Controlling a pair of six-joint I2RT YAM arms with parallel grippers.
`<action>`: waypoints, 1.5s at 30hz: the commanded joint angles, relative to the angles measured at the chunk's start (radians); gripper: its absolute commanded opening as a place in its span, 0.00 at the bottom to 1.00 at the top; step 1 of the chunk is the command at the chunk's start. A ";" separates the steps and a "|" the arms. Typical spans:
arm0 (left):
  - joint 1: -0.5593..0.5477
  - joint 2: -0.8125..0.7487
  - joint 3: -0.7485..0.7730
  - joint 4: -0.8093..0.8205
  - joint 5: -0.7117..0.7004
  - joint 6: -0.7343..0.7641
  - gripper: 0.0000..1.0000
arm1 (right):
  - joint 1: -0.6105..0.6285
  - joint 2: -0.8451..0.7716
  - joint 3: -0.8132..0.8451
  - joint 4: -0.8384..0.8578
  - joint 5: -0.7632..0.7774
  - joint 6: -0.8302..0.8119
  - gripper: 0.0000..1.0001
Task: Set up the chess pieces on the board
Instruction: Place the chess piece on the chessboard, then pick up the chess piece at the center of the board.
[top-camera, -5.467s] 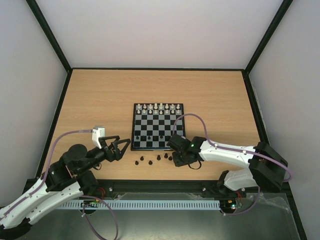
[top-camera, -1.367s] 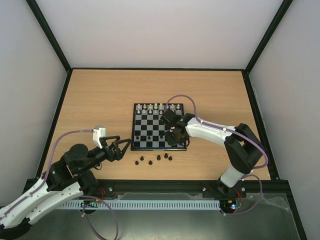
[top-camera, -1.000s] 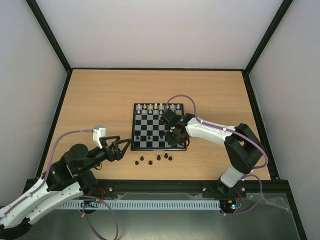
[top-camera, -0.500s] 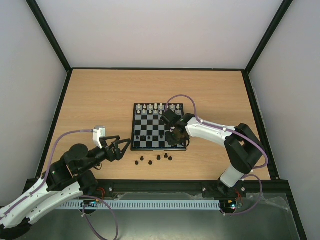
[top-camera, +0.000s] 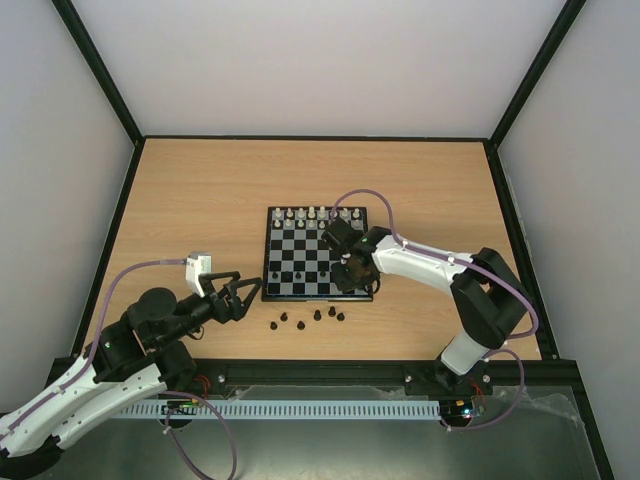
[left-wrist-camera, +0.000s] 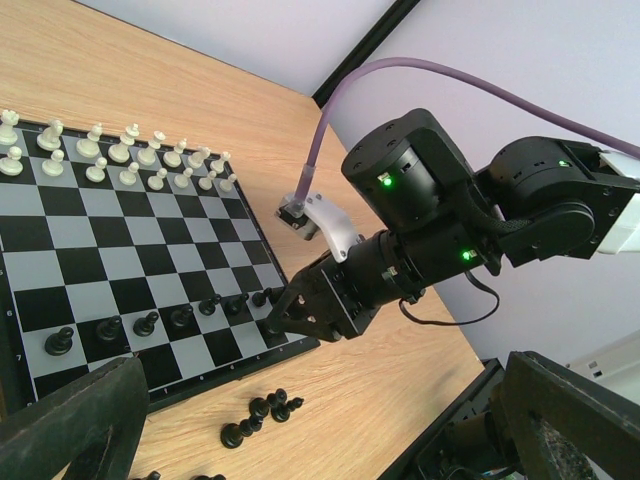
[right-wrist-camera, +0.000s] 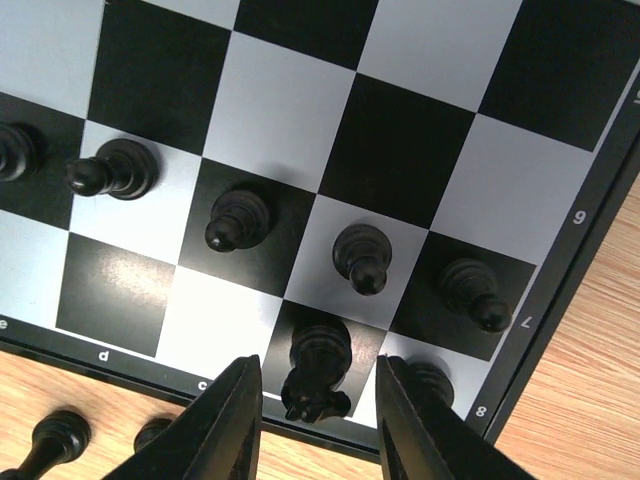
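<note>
The board (top-camera: 310, 245) lies mid-table. My right gripper (top-camera: 346, 274) hangs over its near right corner. In the right wrist view the gripper (right-wrist-camera: 318, 425) is open, and a dark knight (right-wrist-camera: 318, 372) stands on a black square between the fingers (right-wrist-camera: 228, 425), touching neither. Beside the knight a dark piece (right-wrist-camera: 432, 380) sits in the corner, half hidden by the other finger. Dark pawns (right-wrist-camera: 362, 256) stand in the row behind. Several loose dark pieces (top-camera: 317, 316) lie on the table in front of the board. My left gripper (top-camera: 238, 296) is open and empty, left of the board.
White pieces (top-camera: 315, 214) fill the board's far two rows and also show in the left wrist view (left-wrist-camera: 120, 155). The loose dark pieces (left-wrist-camera: 262, 410) lie between the board's near edge (left-wrist-camera: 150, 385) and the arm bases. White walls ring the wooden table (top-camera: 200, 200).
Since 5.5 s ago my right arm has moved from the loose pieces in front of the board to its near right corner. Over the last second it has barely moved. The left arm is still.
</note>
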 joint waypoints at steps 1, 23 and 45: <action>-0.001 0.007 -0.005 0.017 -0.008 0.015 0.99 | -0.006 -0.049 0.018 -0.062 0.007 -0.002 0.34; -0.001 0.029 -0.004 0.020 0.000 0.020 0.99 | 0.031 -0.422 -0.034 -0.074 -0.205 0.003 0.77; -0.001 0.043 -0.002 0.015 -0.005 0.015 0.99 | 0.287 -0.402 -0.038 -0.074 0.284 0.206 0.99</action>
